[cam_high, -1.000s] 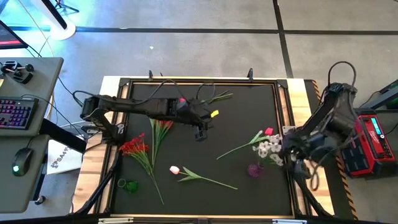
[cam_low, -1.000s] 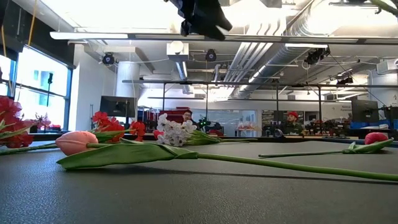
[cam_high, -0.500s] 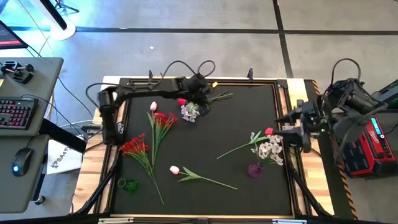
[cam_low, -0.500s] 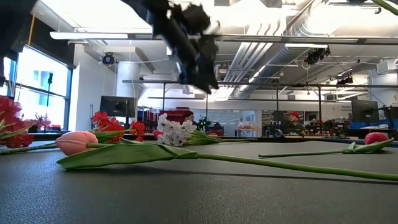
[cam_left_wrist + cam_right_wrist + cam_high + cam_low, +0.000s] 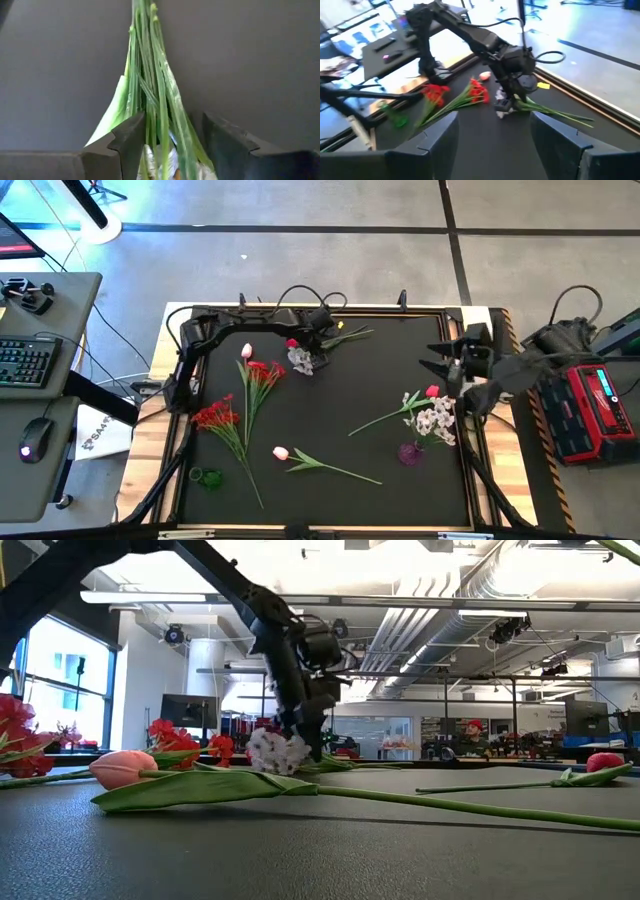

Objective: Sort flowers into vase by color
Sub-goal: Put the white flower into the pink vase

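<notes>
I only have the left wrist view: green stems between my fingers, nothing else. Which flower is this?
Observer: The high view shows the left gripper over the bunch of small white blossoms, at the far edge of the black mat.
Operator: Am I down at the mat?
Observer: Yes. In the low view the gripper reaches down to the blossom heads, which lie on the mat.
Operator: Where is the other arm?
Observer: The right gripper hangs open at the mat's right edge, well apart from that bunch.
</notes>
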